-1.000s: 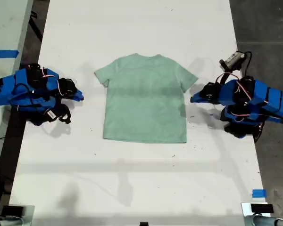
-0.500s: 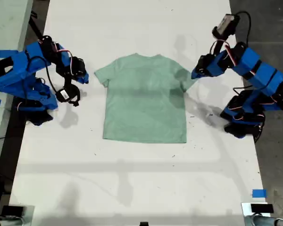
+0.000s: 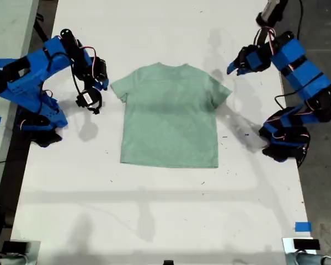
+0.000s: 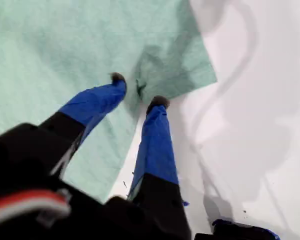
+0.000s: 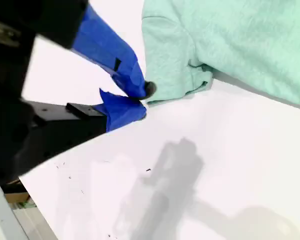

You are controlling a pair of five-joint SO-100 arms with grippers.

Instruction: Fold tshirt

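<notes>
The pale mint-green tshirt (image 3: 170,116) lies flat and spread out, front down the middle of the white table, collar toward the exterior view's top. My first gripper (image 3: 230,69) is raised at the exterior view's right, just beyond the sleeve on that side. In the first wrist view my first gripper (image 4: 137,90) is open over that sleeve of the tshirt (image 4: 65,50), holding nothing. My second gripper (image 3: 103,84) hangs at the exterior view's left, next to the other sleeve. In the second wrist view my second gripper (image 5: 142,100) is shut, its tips beside the sleeve hem of the tshirt (image 5: 240,40).
The white table (image 3: 165,210) stretches well past the shirt toward the exterior view's bottom. A blue tape mark (image 3: 302,226) sits near its bottom right corner in that view. Both arm bases (image 3: 41,130) (image 3: 287,141) stand at the table's side edges.
Both arms have risen from low, folded poses at the table's sides and swung their grippers toward the shirt's sleeves. The tshirt has not moved.
</notes>
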